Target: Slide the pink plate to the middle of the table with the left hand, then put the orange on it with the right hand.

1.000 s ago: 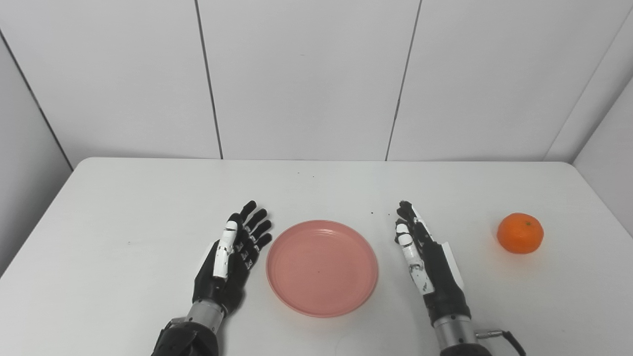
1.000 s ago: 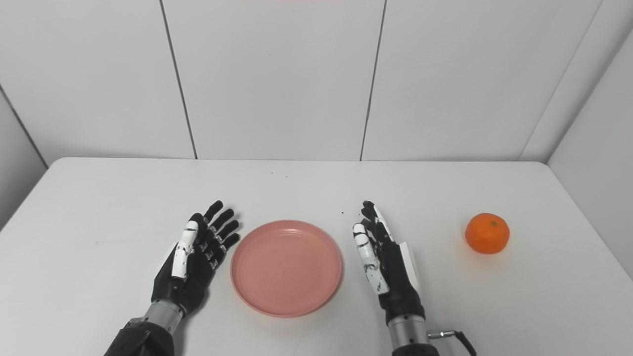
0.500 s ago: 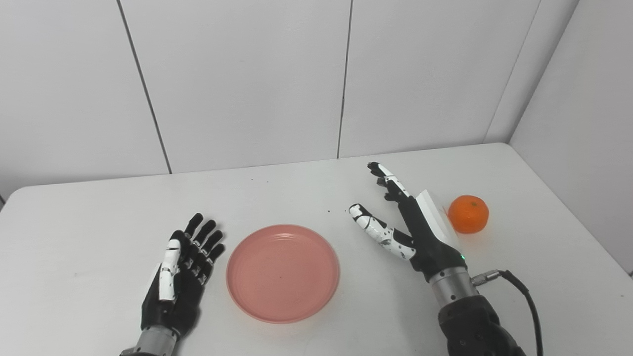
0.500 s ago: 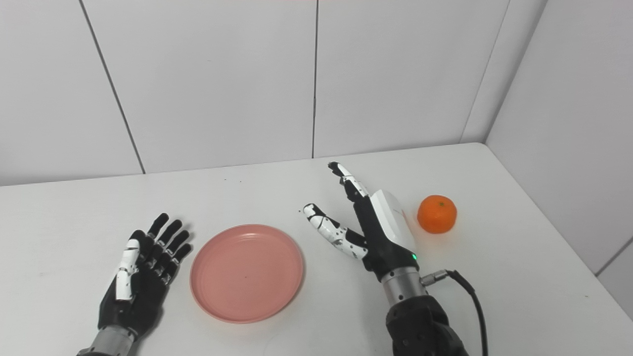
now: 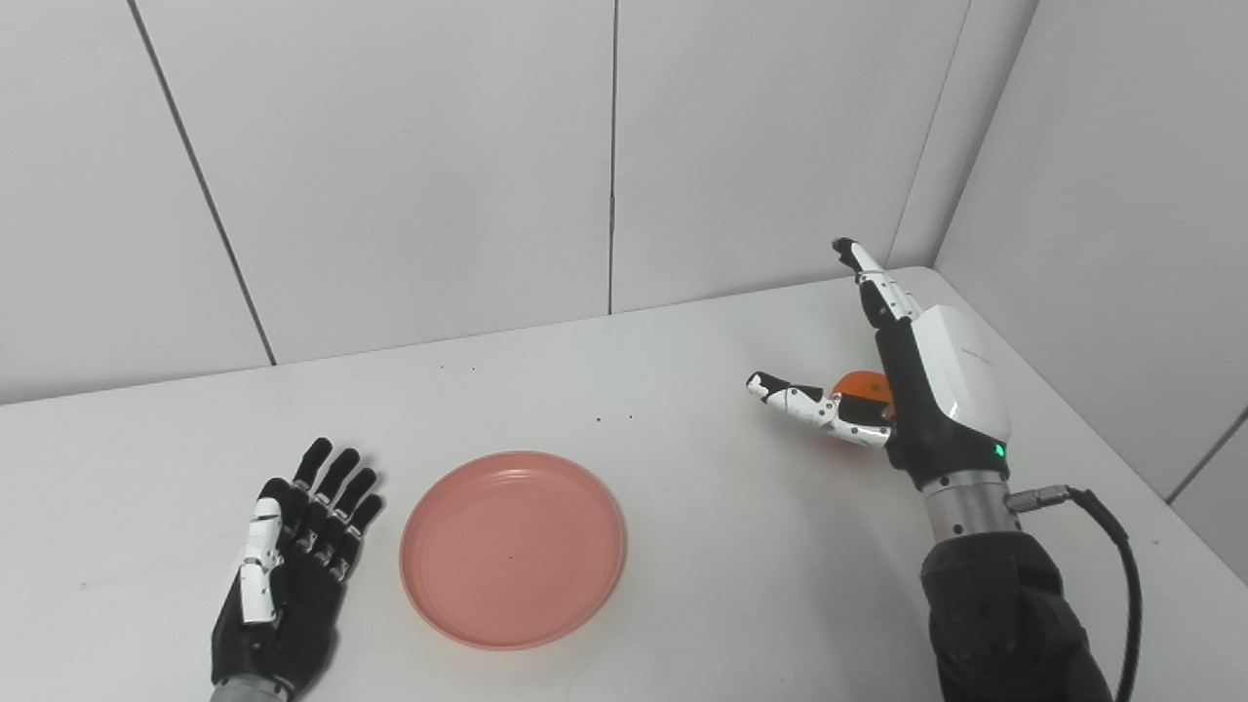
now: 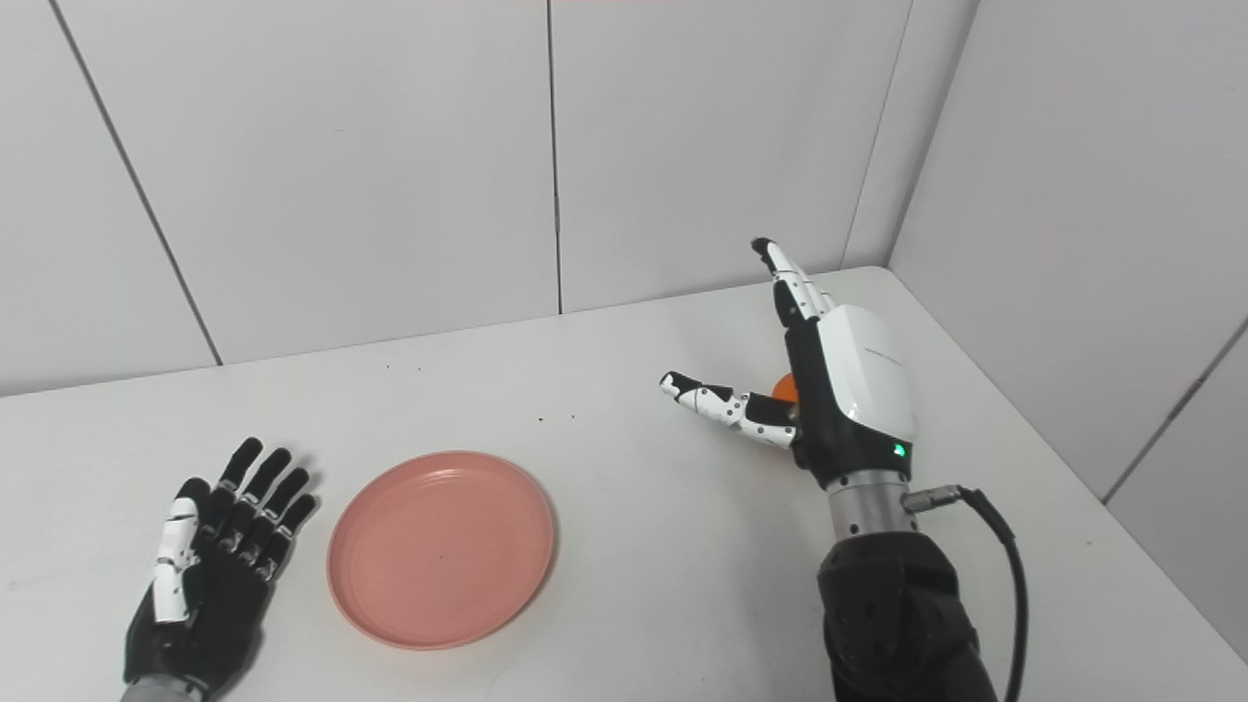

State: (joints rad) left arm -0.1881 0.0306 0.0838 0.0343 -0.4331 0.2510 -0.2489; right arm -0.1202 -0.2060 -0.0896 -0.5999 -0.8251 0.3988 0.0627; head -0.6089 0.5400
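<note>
The pink plate (image 5: pixel 513 546) lies flat on the white table (image 5: pixel 682 487), empty. My left hand (image 5: pixel 292 570) rests palm up just left of the plate, open, not touching it. My right hand (image 5: pixel 907 375) is raised over the table's right side, open, with fingers straight and the thumb stretched to the left. The orange (image 5: pixel 863 386) sits behind that hand, mostly hidden by the palm; only a sliver shows between thumb and palm. Whether the hand touches the orange cannot be told.
Grey wall panels close off the back and the right side near the table's far right corner (image 5: pixel 926 273). A black cable (image 5: pixel 1111 546) hangs from the right wrist. A few dark specks (image 5: pixel 614 419) lie behind the plate.
The camera has turned right, shifting everything left in the picture. My right hand has moved right and forward over to the orange, now covering most of it. Left hand and plate stay put.
</note>
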